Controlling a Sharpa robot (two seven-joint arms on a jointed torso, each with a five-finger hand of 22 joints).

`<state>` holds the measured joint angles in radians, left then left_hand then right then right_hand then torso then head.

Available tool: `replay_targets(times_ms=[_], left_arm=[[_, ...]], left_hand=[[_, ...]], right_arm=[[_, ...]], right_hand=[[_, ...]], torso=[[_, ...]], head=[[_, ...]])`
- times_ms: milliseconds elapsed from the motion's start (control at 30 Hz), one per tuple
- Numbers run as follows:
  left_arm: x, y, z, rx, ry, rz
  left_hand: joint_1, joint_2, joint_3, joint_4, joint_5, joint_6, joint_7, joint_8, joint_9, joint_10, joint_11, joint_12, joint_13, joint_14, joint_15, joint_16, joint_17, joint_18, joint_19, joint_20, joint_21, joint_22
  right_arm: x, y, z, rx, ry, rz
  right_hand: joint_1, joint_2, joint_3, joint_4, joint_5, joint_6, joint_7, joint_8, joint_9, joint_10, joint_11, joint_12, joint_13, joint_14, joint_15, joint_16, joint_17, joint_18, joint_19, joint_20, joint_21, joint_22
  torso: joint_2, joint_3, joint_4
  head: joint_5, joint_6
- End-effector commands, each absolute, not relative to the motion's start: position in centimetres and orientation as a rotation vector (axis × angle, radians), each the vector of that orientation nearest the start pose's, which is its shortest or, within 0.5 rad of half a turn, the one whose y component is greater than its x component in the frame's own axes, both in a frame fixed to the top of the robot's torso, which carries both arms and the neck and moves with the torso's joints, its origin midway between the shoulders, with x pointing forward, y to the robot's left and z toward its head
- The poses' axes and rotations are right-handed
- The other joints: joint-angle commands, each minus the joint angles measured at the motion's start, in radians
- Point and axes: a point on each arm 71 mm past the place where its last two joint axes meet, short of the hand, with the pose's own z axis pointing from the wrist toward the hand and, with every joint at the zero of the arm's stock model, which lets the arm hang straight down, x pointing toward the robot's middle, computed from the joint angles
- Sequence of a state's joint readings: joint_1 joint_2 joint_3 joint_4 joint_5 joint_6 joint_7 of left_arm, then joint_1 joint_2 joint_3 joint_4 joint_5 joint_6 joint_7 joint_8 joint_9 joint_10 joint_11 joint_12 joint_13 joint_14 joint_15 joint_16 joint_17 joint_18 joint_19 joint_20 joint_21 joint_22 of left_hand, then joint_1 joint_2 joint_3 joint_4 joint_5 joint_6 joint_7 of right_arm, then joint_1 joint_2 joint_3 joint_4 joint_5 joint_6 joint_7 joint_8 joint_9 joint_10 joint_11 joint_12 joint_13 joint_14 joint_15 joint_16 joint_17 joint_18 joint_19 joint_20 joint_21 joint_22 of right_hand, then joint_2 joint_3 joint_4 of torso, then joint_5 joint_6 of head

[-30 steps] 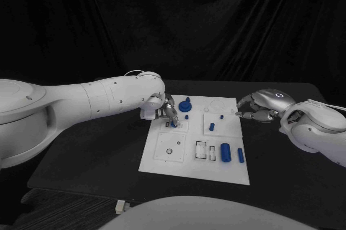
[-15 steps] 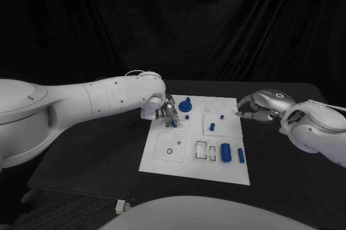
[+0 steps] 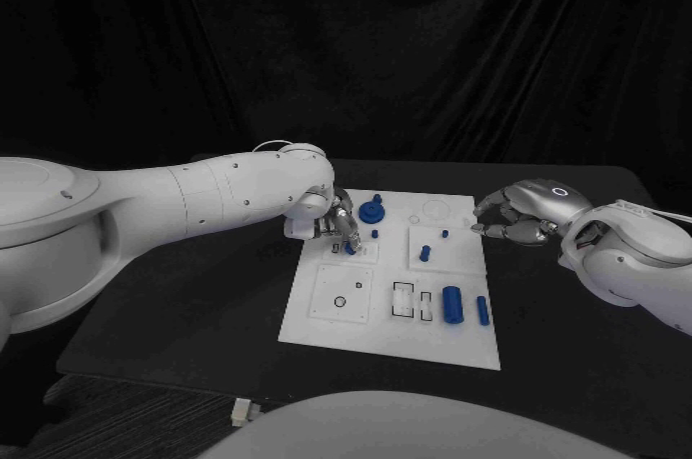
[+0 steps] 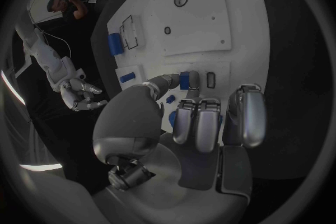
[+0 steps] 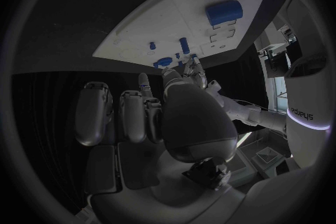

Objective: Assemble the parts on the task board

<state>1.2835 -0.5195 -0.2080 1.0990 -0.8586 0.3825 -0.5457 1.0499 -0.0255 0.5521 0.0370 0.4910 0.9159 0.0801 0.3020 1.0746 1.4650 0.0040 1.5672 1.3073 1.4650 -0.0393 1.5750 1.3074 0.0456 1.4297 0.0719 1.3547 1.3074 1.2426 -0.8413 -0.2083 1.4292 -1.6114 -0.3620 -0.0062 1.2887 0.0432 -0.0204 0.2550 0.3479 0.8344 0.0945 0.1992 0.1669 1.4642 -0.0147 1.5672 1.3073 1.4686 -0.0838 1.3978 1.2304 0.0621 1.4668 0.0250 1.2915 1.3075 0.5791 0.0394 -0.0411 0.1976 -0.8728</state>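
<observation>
The white task board [image 3: 378,319] lay in the middle of the black tabletop [image 3: 188,299], with its long sides running from the near edge to the far edge. The left robot hand [image 3: 335,222] was over the board's far left corner, and it pinched a small blue part [image 3: 349,246] between the thumb and a finger, just above a small square plate on the board; in the left wrist view the same blue part [image 4: 185,80] sat between the fingertips [image 4: 193,79], beside a dark slot. Just beside this hand, toward the far edge, a blue round part with a peg [image 3: 372,212] stood on the board, and a small blue stud [image 3: 375,234] was near it. The right robot hand [image 3: 508,222] was at the board's far right edge, with its fingers curled in; I could not tell if it held something or touched the board. A short blue peg [image 3: 426,251] stood on the right half of the board, between the two hands. Nearer to the robot, a thick blue cylinder [image 3: 451,304] and a thinner blue bar [image 3: 482,310] lay side by side close to the board's right edge, well apart from both hands, next to two rectangular slots [image 3: 413,302]. A small dark ring [image 3: 339,302] was on the near left plate.
</observation>
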Motion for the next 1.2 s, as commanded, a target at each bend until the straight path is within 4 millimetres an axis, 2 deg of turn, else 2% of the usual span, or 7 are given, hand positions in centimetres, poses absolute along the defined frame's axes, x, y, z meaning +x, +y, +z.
replay_targets(times_ms=[33, 567, 933, 1200], left_arm=[[51.95, 17.63, -27.43, -0.176, 2.649, -0.285], [52.08, 17.33, -27.43, -0.182, 2.639, -0.285], [52.08, 17.66, -27.39, -0.200, 2.625, -0.282], [51.89, 17.73, -27.01, -0.198, 2.616, -0.290]], left_hand=[[-0.002, 0.011, 0.029, -0.033, 0.006, 0.002, -0.007, -0.006, -0.001, 0.106, 0.003, 0.004, 0.263, 0.106, 0.001, -0.004, 0.263, 0.010, -0.006, 0.000, -0.005, 0.189], [0.000, 0.015, 0.032, -0.036, 0.006, 0.003, -0.007, -0.006, -0.001, 0.106, 0.003, 0.004, 0.263, 0.106, 0.001, -0.004, 0.263, 0.011, -0.009, 0.000, -0.009, 0.188], [0.001, 0.016, 0.033, -0.039, 0.007, 0.005, -0.007, -0.006, -0.001, 0.106, 0.003, 0.004, 0.263, 0.106, 0.001, -0.004, 0.263, 0.012, -0.010, 0.000, -0.010, 0.187], [0.001, 0.016, 0.033, -0.040, 0.007, 0.006, -0.007, -0.005, 0.000, 0.106, 0.003, 0.004, 0.263, 0.106, 0.001, -0.004, 0.263, 0.012, -0.009, 0.001, -0.009, 0.188]], right_arm=[[48.22, -22.39, -22.49, -0.400, 1.671, 0.526], [48.20, -22.45, -22.52, -0.399, 1.673, 0.523], [48.22, -22.52, -22.54, -0.397, 1.672, 0.522], [48.26, -22.64, -22.56, -0.396, 1.672, 0.519]], right_hand=[[0.011, -0.003, 0.001, -0.005, 0.004, 0.006, -0.001, 0.001, -0.001, 0.099, 0.006, -0.003, 0.250, 0.044, 0.007, -0.004, -0.002, 0.001, 0.019, 0.006, -0.006, 0.178], [0.011, -0.003, 0.001, -0.005, 0.004, 0.006, -0.001, 0.001, -0.001, 0.099, 0.006, -0.003, 0.250, 0.044, 0.007, -0.004, -0.002, 0.001, 0.019, 0.006, -0.006, 0.178], [0.011, -0.003, 0.001, -0.005, 0.004, 0.006, -0.001, 0.001, -0.001, 0.099, 0.006, -0.003, 0.250, 0.044, 0.007, -0.004, -0.002, 0.001, 0.019, 0.006, -0.006, 0.178], [0.014, -0.002, 0.003, -0.006, 0.006, 0.007, 0.001, 0.001, -0.002, 0.098, 0.007, -0.004, 0.249, 0.044, 0.007, -0.005, -0.002, 0.002, 0.018, 0.006, -0.008, 0.177]], torso=[[0.000, 0.0001, 0.0000], [0.000, 0.0003, -0.0001], [0.000, 0.0000, -0.0003], [-0.001, 0.0002, 0.0006]], head=[[0.000, 0.000], [-0.001, 0.000], [0.003, 0.000], [-0.001, 0.000]])
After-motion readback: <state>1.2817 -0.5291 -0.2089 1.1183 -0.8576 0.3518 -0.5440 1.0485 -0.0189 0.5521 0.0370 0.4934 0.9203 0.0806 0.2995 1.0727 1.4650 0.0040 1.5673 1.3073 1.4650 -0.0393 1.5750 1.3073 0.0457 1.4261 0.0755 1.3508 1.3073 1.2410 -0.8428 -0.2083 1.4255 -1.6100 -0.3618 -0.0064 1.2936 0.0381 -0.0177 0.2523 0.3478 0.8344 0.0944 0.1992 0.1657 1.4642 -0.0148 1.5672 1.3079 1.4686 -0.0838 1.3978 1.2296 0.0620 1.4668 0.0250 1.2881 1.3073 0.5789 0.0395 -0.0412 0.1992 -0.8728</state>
